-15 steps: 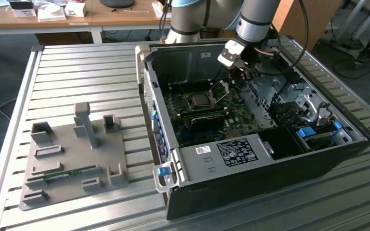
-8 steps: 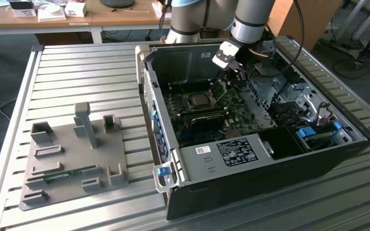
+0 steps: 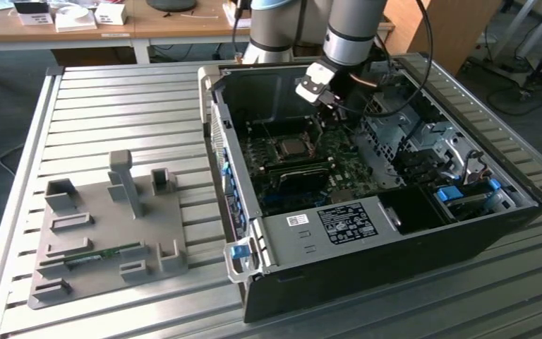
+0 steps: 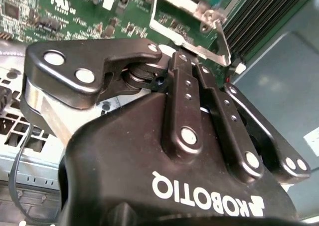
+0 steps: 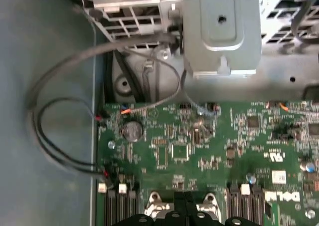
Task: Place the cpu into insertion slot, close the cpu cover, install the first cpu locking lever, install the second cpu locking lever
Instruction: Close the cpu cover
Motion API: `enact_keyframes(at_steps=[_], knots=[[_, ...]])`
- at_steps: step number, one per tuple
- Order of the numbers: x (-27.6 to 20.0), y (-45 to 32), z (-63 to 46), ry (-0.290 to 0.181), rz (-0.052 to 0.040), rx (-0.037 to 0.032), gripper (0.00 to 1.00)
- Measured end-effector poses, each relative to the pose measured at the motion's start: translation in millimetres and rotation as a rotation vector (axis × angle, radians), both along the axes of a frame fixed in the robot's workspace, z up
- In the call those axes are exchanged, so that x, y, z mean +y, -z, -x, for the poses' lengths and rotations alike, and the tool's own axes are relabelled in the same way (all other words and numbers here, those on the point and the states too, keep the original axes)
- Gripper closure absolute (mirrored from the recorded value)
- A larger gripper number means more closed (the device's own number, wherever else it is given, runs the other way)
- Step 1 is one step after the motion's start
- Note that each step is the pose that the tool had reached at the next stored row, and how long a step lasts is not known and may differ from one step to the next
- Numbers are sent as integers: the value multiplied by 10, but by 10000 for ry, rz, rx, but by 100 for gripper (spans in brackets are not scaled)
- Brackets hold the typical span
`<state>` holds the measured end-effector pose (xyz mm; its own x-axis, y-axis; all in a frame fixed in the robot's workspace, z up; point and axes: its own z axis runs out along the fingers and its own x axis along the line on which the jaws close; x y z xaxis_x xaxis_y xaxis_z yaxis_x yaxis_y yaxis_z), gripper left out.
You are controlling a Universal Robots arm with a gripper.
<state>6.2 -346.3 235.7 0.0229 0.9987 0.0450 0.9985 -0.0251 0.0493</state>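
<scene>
Inside the open black computer case (image 3: 394, 261), exterior view: your black two-finger gripper (image 3: 332, 111) hangs on the grey arm above the green motherboard (image 3: 346, 173). Just below and ahead of its tips lies the insertion slot (image 3: 275, 150), a square socket with a dark frame. You can read the grey square patch in its middle as the cpu (image 3: 293, 146), small, flat and metal-topped, seated in the slot. This view does not settle whether the plate over it is down.

Second wrist view: the gripper (image 4: 188, 59) has its fingers (image 4: 181, 84) drawn together. The tips meet and nothing is visible between them. Directly beyond the tips, near enough that you cannot rule contact in or out, sits the cpu cover (image 4: 194, 7), a thin silvery metal plate with a square window. It appears to stand raised, swung open from the socket. Long black memory slots (image 4: 254, 16) run off to one side of the fingers.

First wrist view: the gripper (image 5: 185, 208) points along the board. Beyond it you see a round silver coin cell (image 5: 132, 131), then a looping grey cable (image 5: 75, 59), with a silver sheet-metal cage (image 5: 222, 31) farthest from the tips.

Judgement: placing looks done. The step in hand is at the cover or the levers, and you cannot say which. Work at this spot calls for the pressed-together tips to be lined up finely against thin metal. It also calls for a light, steady push with no side-slip toward the socket or the board parts.
</scene>
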Motion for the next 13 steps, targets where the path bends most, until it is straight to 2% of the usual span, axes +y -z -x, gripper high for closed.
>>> enact_keyframes(at_steps=[4, 13], knots=[[0, 8, 64, 24, 5, -6, 89], [0, 18, 108, 79, 12, -6, 89]])
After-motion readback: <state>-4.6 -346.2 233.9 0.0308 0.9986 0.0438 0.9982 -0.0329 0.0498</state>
